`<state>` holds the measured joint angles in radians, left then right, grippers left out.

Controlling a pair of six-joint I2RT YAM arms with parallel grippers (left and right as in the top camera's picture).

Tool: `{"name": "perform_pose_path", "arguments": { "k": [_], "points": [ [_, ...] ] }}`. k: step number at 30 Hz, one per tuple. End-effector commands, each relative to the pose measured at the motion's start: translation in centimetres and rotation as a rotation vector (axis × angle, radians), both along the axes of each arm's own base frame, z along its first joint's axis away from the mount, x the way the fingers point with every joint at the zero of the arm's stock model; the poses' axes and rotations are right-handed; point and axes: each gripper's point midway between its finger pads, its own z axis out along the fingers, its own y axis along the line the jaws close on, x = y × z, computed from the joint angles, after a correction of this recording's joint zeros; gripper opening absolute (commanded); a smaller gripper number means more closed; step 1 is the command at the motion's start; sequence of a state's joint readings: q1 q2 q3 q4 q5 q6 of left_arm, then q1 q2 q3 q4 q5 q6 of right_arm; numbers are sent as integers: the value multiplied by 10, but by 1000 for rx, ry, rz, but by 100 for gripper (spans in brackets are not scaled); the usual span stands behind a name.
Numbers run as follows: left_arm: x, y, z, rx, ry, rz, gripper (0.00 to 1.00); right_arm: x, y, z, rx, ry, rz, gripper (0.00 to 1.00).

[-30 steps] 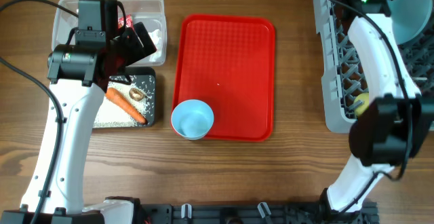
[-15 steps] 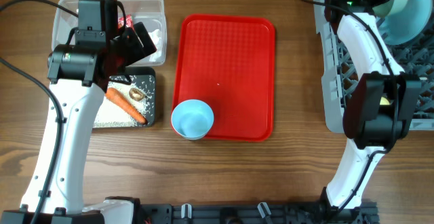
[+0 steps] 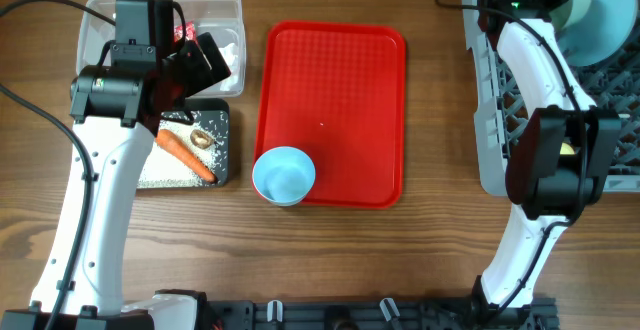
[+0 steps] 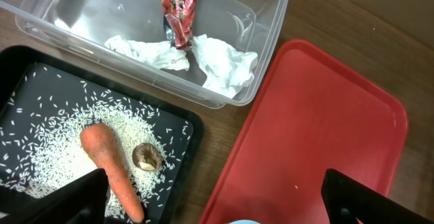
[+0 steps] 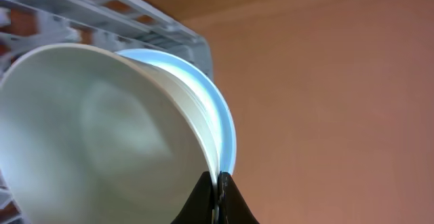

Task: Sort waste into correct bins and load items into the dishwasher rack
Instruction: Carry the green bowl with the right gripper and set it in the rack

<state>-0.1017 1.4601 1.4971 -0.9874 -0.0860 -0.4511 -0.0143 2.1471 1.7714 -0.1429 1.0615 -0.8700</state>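
Note:
My right gripper (image 5: 218,183) is shut on the rim of a pale mint bowl (image 5: 102,122), held on edge over the grey dishwasher rack (image 3: 495,120) at the far right. A pale-blue plate (image 5: 220,108) stands just behind the bowl. A second bowl (image 3: 284,175) sits on the red tray's front edge. My left gripper (image 4: 217,203) hangs open above the bins. The black tray (image 4: 183,132) holds a carrot (image 4: 108,163), rice (image 4: 47,139) and a brown lump (image 4: 147,156). The clear tub (image 4: 261,7) holds tissue (image 4: 217,61) and a red wrapper (image 4: 180,3).
A flat red tray (image 3: 335,100) lies in the middle of the wooden table, between the bins and the rack. My left arm (image 3: 100,190) reaches up the left side. A sliver of something yellow (image 3: 570,150) shows in the rack beside my right arm.
My right arm swung toward the rack's back corner and tipped the bowl up on edge beside the plate, and is still lowering it. The left arm has not moved.

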Motion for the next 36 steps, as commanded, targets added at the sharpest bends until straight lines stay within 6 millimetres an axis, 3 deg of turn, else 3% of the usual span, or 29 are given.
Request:
{"name": "perform_pose_path", "arguments": {
  "k": [1,10,19,25,36],
  "points": [
    [1,5,1,14,-4,15,100,12,11,-23,39,67,89,4],
    [1,5,1,14,-4,15,100,15,37,-49,100,186,196,4],
    [1,5,1,14,-4,15,100,11,34,-53,103,213,190,5],
    [1,5,1,14,-4,15,100,9,54,-62,114,268,230,40],
    [1,5,1,14,-4,15,100,18,105,-67,197,181,300,60]
  ]
}}
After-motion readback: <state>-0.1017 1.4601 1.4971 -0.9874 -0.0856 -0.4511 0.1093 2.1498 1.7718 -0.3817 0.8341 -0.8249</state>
